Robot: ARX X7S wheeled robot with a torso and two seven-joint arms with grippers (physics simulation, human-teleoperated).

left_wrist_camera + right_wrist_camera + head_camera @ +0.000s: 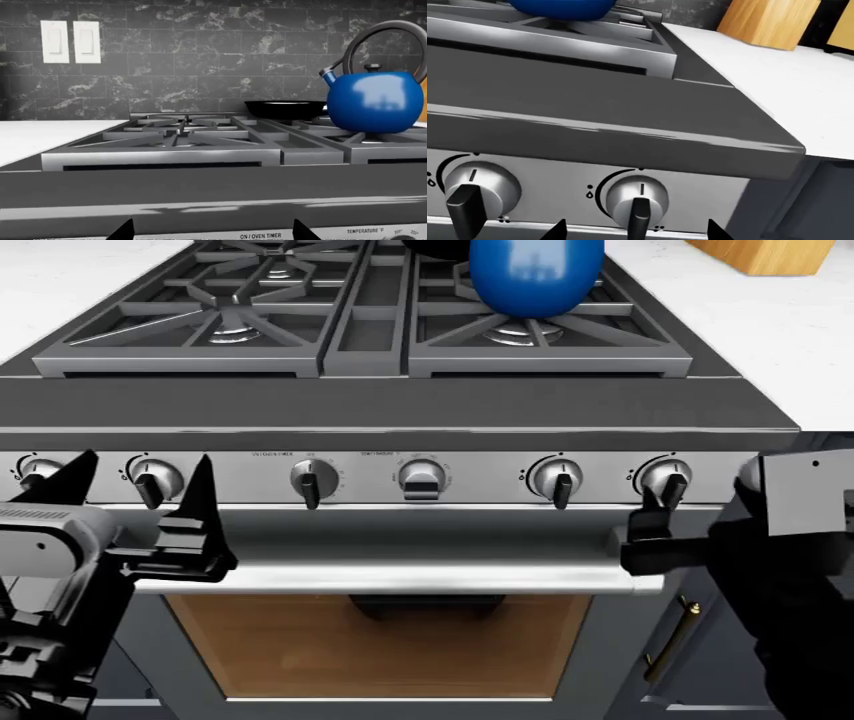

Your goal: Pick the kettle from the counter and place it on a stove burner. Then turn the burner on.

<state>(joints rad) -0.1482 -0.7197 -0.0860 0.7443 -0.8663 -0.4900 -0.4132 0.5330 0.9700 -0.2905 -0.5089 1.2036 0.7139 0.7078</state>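
The blue kettle [534, 270] stands upright on the stove's front right burner [527, 335], apart from both grippers; it also shows as the kettle [375, 102] and the kettle [564, 6]. My right gripper [635, 231] is open in front of the rightmost knob [639, 200], whose dark lever lies between the spread fingertips. In the head view this right gripper [654, 522] hangs just below that knob [663, 480]. My left gripper [134, 492] is open by the left knobs, holding nothing. From its wrist, the left gripper [213, 231] faces the backsplash across the cooktop.
A black frying pan [287, 107] sits on a back burner behind the kettle. White counter [787, 330] flanks the stove, with a wooden block [767, 22] at the back right. The oven door handle [400, 580] runs below the knobs. Wall switches [70, 41] are on the backsplash.
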